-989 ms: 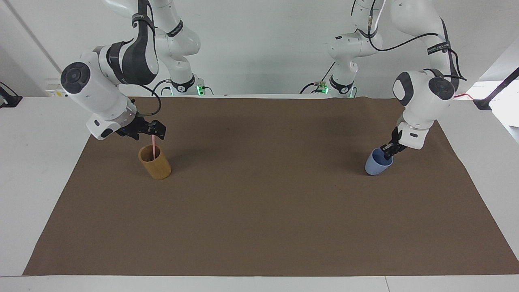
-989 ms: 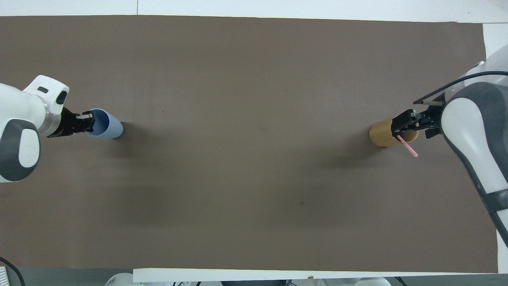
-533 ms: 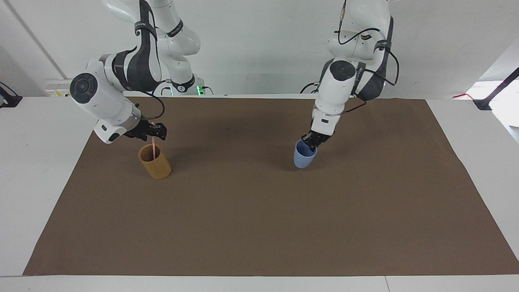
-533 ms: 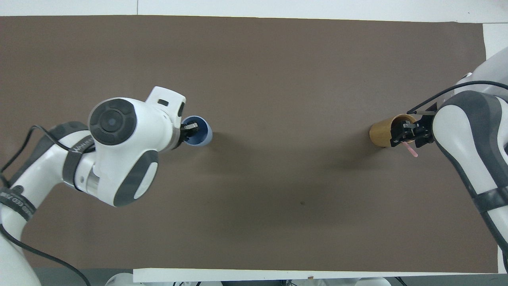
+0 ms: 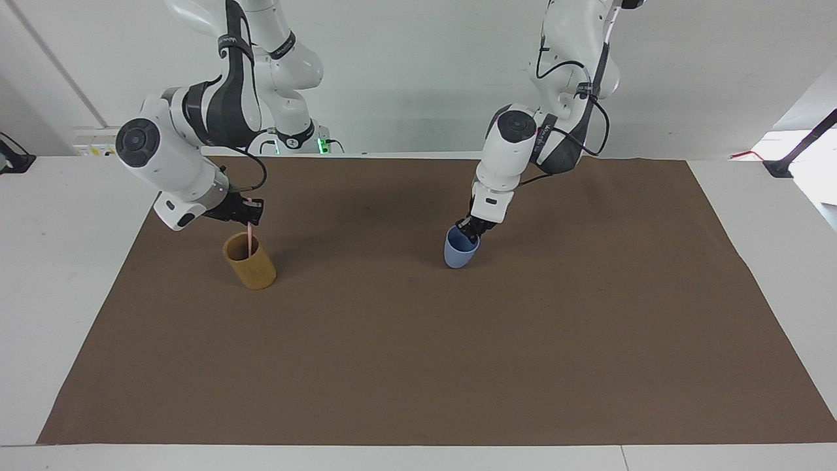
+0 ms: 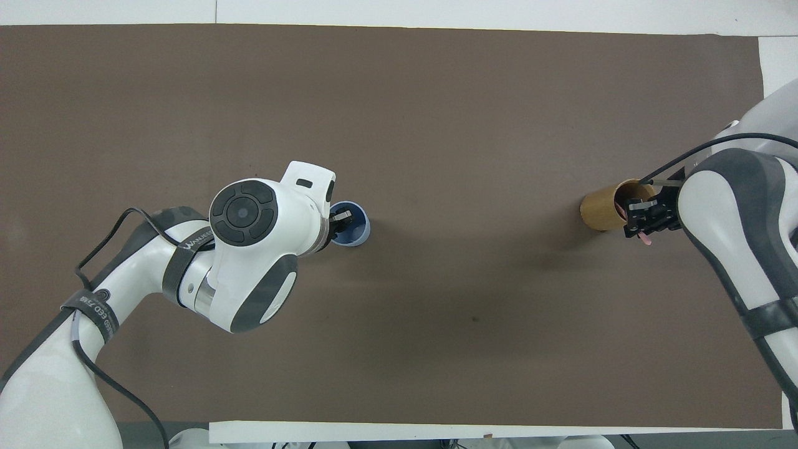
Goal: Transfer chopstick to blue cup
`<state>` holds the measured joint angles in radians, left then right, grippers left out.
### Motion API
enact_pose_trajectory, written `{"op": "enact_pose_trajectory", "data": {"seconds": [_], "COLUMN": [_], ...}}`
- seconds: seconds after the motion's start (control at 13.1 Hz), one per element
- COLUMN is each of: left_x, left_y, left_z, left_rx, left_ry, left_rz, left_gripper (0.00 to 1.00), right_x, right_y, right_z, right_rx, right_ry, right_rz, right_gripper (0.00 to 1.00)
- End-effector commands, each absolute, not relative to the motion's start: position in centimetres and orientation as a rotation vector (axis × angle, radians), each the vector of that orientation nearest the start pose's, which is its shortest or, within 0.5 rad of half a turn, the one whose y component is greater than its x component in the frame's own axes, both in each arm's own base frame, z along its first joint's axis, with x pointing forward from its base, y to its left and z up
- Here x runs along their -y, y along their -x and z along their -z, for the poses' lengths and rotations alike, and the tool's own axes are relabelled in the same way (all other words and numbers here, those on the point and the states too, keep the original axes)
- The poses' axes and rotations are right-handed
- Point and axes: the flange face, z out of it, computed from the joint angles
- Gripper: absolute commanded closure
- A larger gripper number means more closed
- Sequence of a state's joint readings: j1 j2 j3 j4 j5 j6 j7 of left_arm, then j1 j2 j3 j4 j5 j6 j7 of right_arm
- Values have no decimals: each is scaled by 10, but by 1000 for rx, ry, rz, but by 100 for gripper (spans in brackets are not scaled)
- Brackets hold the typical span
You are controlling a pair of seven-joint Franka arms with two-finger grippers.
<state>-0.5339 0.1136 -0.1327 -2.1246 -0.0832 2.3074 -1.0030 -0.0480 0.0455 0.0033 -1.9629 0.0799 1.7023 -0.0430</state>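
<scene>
**Item 1. Right gripper** (image 5: 247,212): over the tan cup (image 5: 252,265), toward the right arm's end of the mat (image 5: 418,366). A second ago it stood open around the stick; now it is closing on the chopstick (image 5: 250,237), just above the cup's rim.

**Item 2. Chopstick:** lower part inside the tan cup, roughly upright, top in the right gripper. Not yet lifted.

**Item 3. Left gripper** (image 5: 472,229): at the rim of the blue cup (image 5: 458,254). Whether it grips or has let go cannot be told.

**Item 4. Blue cup:** a second ago at the left arm's end, now near the mat's middle, mouth up, about as near the robots as the tan cup and well apart from it.

**Significance:** the target is closer and the stick is almost secured, so the lift out probably comes next.

**Clearance:** bare mat between the cups. Farther from the robots, the mat is open to its edge. The tan cup sits near the mat's end edge.
</scene>
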Motion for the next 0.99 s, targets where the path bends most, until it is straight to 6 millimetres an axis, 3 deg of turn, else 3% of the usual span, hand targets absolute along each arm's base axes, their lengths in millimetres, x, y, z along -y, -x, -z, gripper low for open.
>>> {"op": "enact_pose_trajectory", "data": {"seconds": [0.0,0.15,0.3,0.53,0.61,0.68,0.84,0.91], "left_x": [351,348,334,227,199,164,99,78], "left_y": [-449,-450,-455,-509,-524,-537,-549,-546], "left_z": [-374,-421,-469,-518,-532,-542,-560,-565], "left_rx": [682,697,684,887,847,773,632,425], "left_ry": [3202,3214,3153,3091,3099,3116,3123,3069], "left_rz": [-3,18,-76,-68,-65,-75,-93,-110], "left_gripper": [0,0,0,0,0,0,0,0], "right_x": [23,25,26,5,-27,-57,-151,-199], "right_y": [-527,-539,-551,-554,-553,-554,-551,-542], "right_z": [-435,-458,-502,-592,-617,-623,-636,-639], "right_rx": [15,20,37,101,175,198,-43,-116], "right_ry": [3045,3048,3076,3076,3041,3004,3013,2999], "right_rz": [-471,-486,-486,-373,-322,-326,-278,-249], "right_gripper": [100,100,100,100,100,100,100,100]}}
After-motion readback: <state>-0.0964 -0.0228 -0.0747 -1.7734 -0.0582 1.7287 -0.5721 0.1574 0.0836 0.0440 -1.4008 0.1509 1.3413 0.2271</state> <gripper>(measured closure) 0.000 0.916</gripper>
